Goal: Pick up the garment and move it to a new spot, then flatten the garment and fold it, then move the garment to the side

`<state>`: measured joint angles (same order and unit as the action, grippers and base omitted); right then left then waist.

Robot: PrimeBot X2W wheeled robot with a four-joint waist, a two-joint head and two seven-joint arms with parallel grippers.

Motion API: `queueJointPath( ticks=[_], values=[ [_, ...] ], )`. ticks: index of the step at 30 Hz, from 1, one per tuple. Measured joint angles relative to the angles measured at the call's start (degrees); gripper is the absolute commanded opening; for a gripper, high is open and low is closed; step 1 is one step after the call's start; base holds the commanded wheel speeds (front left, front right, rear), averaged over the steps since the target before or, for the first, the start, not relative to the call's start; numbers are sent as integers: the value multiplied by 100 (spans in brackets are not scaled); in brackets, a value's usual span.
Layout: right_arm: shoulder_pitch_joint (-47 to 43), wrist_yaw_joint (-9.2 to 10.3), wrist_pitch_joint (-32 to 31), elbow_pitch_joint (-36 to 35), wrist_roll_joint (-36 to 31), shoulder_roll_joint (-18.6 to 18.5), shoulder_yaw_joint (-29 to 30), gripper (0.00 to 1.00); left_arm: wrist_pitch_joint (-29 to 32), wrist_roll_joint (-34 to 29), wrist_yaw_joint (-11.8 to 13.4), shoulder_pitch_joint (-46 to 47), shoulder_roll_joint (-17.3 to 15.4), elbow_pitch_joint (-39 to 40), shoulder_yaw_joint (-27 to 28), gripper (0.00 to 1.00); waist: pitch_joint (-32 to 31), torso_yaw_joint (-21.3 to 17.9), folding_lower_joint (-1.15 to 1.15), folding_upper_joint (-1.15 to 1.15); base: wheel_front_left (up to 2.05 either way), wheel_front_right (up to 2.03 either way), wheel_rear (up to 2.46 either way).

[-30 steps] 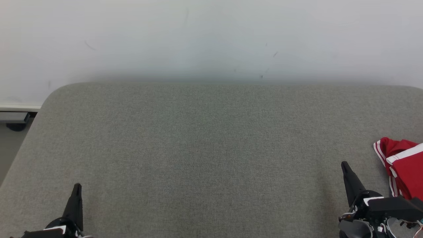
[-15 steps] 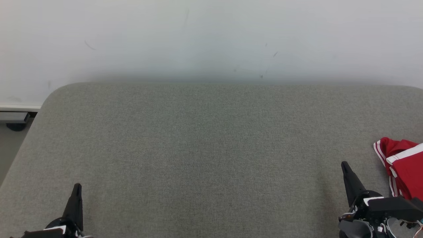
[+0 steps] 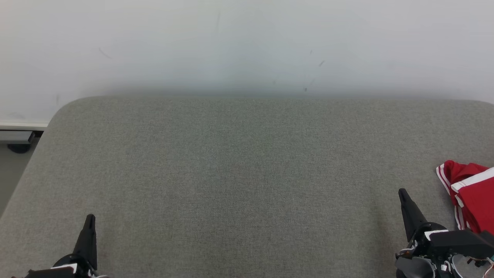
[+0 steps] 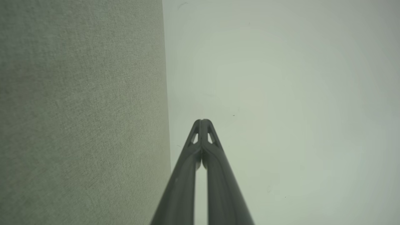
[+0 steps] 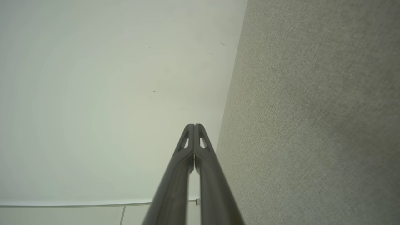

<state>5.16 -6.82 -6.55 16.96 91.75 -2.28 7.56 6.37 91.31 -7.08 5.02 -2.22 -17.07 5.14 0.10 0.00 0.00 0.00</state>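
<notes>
Nothing has moved since a second ago: both arms, the cloth and the camera sit just as they did. We see our left fingers (image 3: 90, 226) at the near left of the grey worktop (image 3: 247, 173), pointing away from us toward the far edge. In the left wrist view the left fingers (image 4: 191, 162) are pressed together along their length, tips meeting, with nothing between them. Our right fingers (image 3: 406, 202) stand at the near right, leaning a little to the left, and the right wrist view shows these right fingers (image 5: 182, 162) closed tip to tip as well, and empty.

The garment (image 3: 472, 197), red with white stripes, lies bunched on the worktop at the right side, just right of the right fingers and apart from them. The picture's right edge cuts it off, so we cannot tell how far it spreads.

Beyond the far edge of the worktop rises a pale wall (image 3: 247, 46) with a few faint dark marks. Past the worktop's rounded far-left corner we glimpse a strip of floor (image 3: 9, 173).
</notes>
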Motion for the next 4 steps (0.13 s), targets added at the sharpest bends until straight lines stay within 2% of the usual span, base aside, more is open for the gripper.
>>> queueJointPath(
  ticks=[4],
  values=[
    [0, 0, 0, 0, 0, 0, 0, 0, 0, 0, 0, 0, 0, 0, 0, 0, 0, 0, 0, 0, 0, 0, 0]
  ],
)
